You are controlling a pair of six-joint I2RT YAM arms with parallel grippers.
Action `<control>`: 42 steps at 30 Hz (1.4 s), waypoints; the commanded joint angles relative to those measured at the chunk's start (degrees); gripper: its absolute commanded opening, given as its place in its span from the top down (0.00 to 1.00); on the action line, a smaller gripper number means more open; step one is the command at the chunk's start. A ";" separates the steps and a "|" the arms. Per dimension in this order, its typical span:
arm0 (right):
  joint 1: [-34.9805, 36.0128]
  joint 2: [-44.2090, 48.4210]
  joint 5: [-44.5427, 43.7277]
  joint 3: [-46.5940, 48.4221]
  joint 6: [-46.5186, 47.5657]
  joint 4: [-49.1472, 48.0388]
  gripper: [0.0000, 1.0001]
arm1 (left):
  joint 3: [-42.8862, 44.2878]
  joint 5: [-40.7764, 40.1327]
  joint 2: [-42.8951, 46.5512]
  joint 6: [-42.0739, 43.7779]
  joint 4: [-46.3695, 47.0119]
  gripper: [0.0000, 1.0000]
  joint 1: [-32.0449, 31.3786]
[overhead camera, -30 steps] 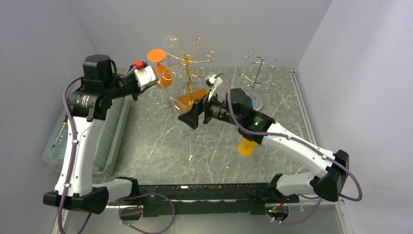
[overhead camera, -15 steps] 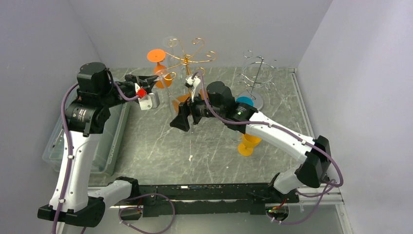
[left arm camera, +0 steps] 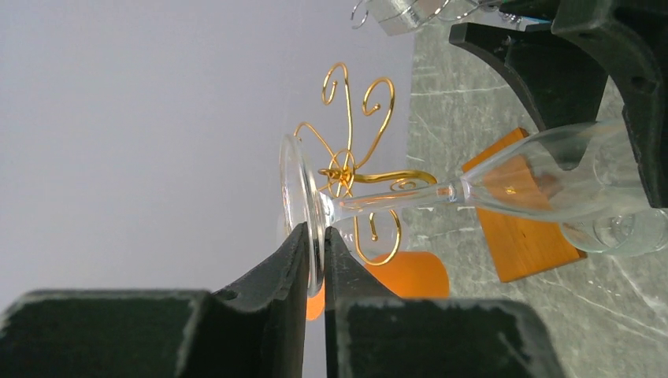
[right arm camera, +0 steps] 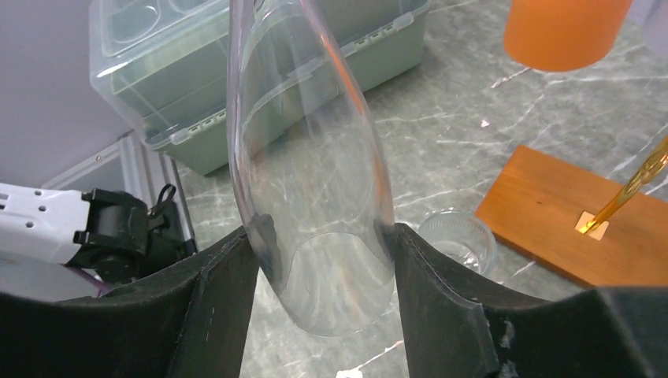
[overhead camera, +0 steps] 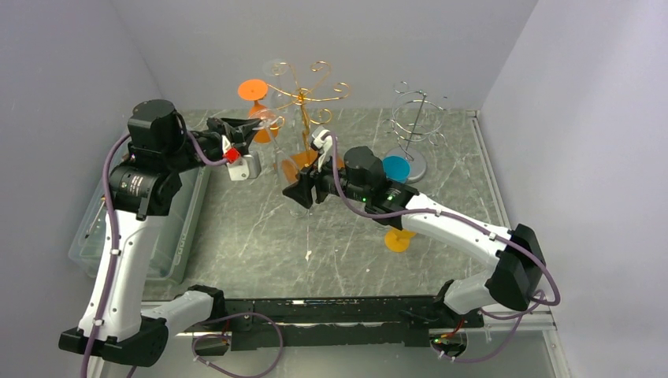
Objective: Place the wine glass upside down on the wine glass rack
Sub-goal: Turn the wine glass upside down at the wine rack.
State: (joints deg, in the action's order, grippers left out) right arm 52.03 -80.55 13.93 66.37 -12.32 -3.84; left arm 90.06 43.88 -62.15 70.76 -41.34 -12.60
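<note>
1. Clear stemmed wine glass (left arm camera: 536, 185) is tilted steeply, foot up, in the air between my two arms, above the grey marbled tabletop (overhead camera: 331, 244) and just in front of the gold wire rack (overhead camera: 303, 94). I am reading this as a hand-over.
2. The left end effector (left arm camera: 315, 236) is pinching the rim of the glass's round foot, its fingers pressed together on the thin disc. The right end effector (right arm camera: 321, 240) is cradling the bowl, with one finger lying against each side of it.
3. I am making sure the right grip is firm before the left one lets go. The bowl is smooth and tapering, so I judge it could slip out endways. I am squeezing gently, since thin glass will not take much.
4. I am planning to spread the left fingers only a little and back them straight off, so they are not dragging the foot sideways.
5. After that I am aiming to turn the foot straight up and slide the stem into a free gold curl. I am keeping clear of the orange wine glass (overhead camera: 254, 89) hanging on the rack's left side and the small clear tumbler (right arm camera: 457, 240) standing by the rack's wooden base (right arm camera: 567, 216).
</note>
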 commanded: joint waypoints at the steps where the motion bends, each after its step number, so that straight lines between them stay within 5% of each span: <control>1: -0.79 -0.30 -5.25 -0.62 1.30 -10.91 0.45 | 1.06 3.06 -0.41 -2.16 1.23 0.87 -1.51; 4: -0.73 -1.63 -5.67 0.01 2.31 -11.87 0.26 | 1.88 3.09 -1.08 -2.33 0.37 0.92 -1.85; 7: -0.74 -2.43 -5.82 1.01 3.26 -11.55 0.22 | 1.51 3.10 -1.05 -2.19 0.84 0.94 -1.99; 15: -0.78 -1.35 -7.03 -1.14 3.12 -12.52 0.45 | 1.00 2.16 -0.87 -1.60 1.18 0.91 -2.08; 19: -1.10 -0.73 -9.42 -3.49 3.03 -14.73 0.58 | 1.48 0.95 -1.35 -5.76 3.43 0.55 -2.08; 22: -1.85 -1.57 -10.17 -4.11 2.64 -16.25 0.66 | 3.68 -1.62 -2.47 -13.64 5.18 0.02 -2.08; 31: -6.26 -5.62 -8.51 -3.44 0.91 -20.80 0.69 | 13.85 -10.80 -7.03 -34.29 -0.83 0.01 -2.08; 42: -9.31 -13.86 -5.77 0.25 0.12 -24.24 0.69 | 13.59 -19.84 -5.38 -43.76 -5.82 0.01 -2.08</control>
State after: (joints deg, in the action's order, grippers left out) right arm 43.13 -93.56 6.48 62.67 -11.55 -21.08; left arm 103.98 27.68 -69.58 31.68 -45.91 -14.50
